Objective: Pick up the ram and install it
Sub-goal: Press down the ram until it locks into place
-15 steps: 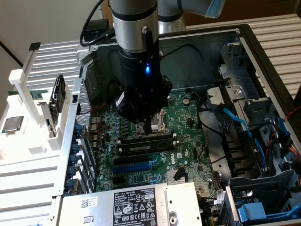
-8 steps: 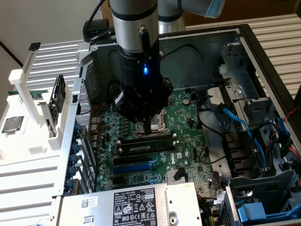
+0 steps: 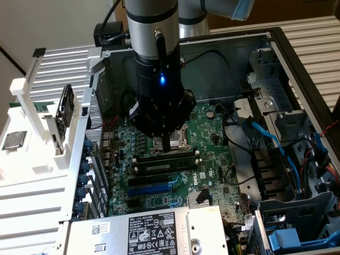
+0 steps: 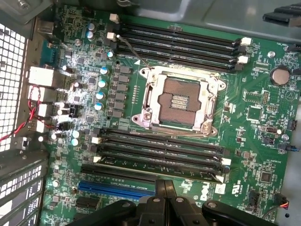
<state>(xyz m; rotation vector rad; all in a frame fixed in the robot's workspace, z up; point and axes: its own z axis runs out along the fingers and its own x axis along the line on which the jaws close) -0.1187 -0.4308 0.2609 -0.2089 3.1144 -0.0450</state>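
Observation:
The ram (image 3: 163,166) shows as a long dark stick with a pale sticker. It stands in one of the black slots just in front of the open processor socket (image 3: 172,139), between white end clips. In the wrist view the ram (image 4: 157,168) sits in the slot nearest my fingers (image 4: 159,189). My gripper (image 3: 167,148) hangs straight down over the board, its tips a little above the slots and slightly behind the ram. The gripper (image 4: 165,184) is shut, fingers pressed together with nothing between them.
The open computer case (image 3: 276,48) surrounds the motherboard. Blue cables (image 3: 273,143) and drive cages are on the exterior view's right. The power supply (image 3: 149,231) is in front. A white rack (image 3: 37,159) on the exterior view's left carries a silver processor chip (image 3: 13,141).

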